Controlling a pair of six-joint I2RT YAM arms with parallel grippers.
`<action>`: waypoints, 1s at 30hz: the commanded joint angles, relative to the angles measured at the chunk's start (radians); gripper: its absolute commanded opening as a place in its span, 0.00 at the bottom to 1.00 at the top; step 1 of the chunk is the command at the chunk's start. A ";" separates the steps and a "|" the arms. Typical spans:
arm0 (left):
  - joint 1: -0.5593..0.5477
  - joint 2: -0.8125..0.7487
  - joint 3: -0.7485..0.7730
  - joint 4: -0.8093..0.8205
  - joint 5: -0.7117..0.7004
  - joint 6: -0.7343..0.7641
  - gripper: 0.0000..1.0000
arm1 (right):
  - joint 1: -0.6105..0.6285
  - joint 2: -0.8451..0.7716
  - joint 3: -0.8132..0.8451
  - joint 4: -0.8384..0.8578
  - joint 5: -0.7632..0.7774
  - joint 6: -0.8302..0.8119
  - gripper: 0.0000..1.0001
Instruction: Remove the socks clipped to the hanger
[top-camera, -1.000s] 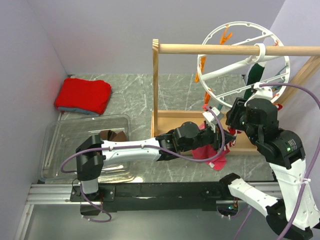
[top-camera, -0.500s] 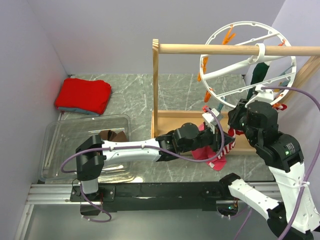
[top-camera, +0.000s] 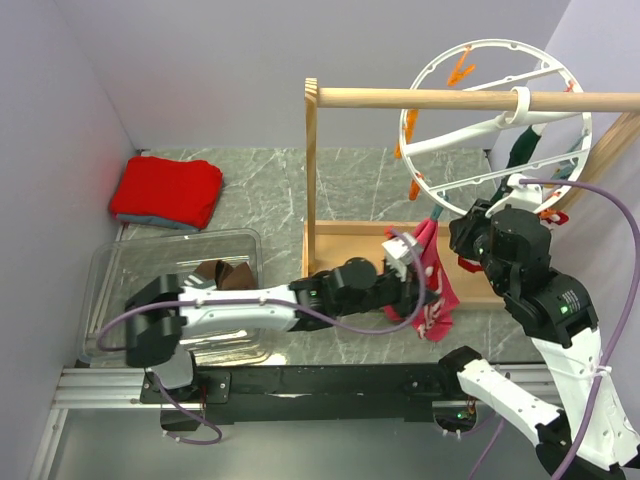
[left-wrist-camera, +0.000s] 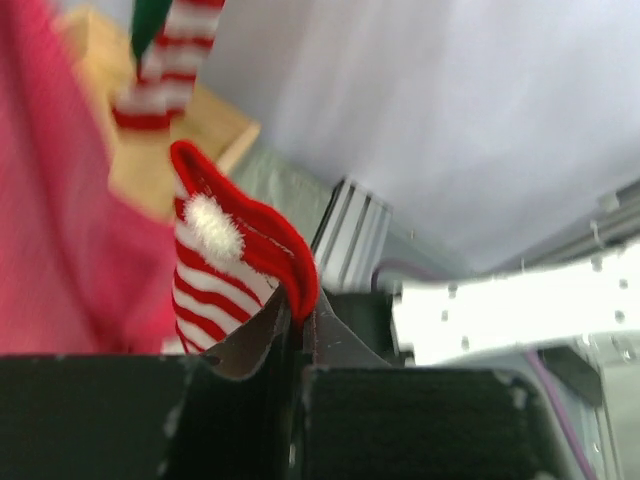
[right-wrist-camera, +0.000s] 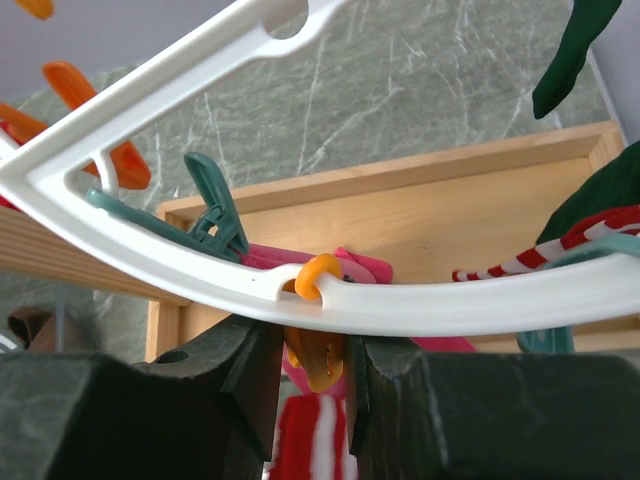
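At the left, the bin held a brown piece, perhaps a sock already dropped. The left gripper was clamped on a striped sock beside the pink cloth, below the hanger. To the right, the right gripper was squeezed onto an orange clip on the rim. I could not tell whether that sock was free. Green socks at the far right were still clipped, so much likely remained.
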 joint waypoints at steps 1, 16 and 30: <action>-0.004 -0.194 -0.157 -0.044 -0.016 -0.049 0.01 | 0.005 -0.030 -0.019 0.022 -0.012 0.005 0.00; 0.112 -0.939 -0.602 -0.457 -0.444 -0.270 0.01 | 0.005 -0.062 -0.014 0.045 -0.049 -0.015 0.00; 0.511 -0.915 -0.236 -0.776 -0.509 -0.109 0.01 | 0.005 -0.056 -0.059 0.061 -0.077 -0.011 0.00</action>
